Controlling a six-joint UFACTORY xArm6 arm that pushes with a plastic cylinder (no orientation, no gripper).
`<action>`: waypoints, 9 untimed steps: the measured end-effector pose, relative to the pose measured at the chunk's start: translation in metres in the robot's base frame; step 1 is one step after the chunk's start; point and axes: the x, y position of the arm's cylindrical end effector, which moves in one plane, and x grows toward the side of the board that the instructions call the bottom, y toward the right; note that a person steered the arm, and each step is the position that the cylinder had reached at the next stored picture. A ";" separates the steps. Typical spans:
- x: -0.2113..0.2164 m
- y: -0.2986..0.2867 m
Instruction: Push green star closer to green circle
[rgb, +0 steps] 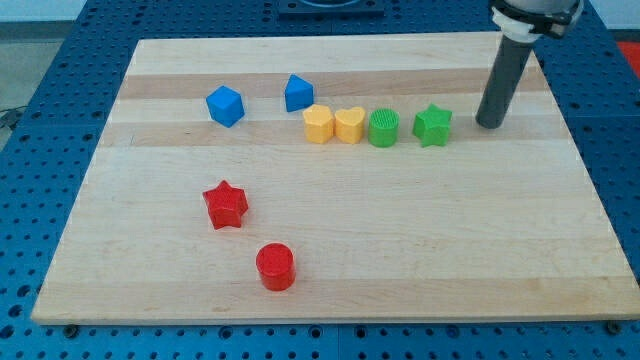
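The green star (433, 125) sits on the wooden board (330, 260) toward the view's upper right. The green circle (383, 128) stands just to its left, with a small gap between them. My tip (489, 124) rests on the board to the right of the green star, a short way from it and not touching it. The dark rod rises from the tip toward the view's top right.
A yellow heart (349, 125) and a yellow hexagon (318, 124) stand in a row left of the green circle. A blue triangle (298, 93) and a blue cube (225, 105) lie further left. A red star (226, 205) and a red cylinder (275, 266) sit at lower left.
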 end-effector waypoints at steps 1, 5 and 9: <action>0.008 0.000; 0.008 -0.039; 0.008 -0.055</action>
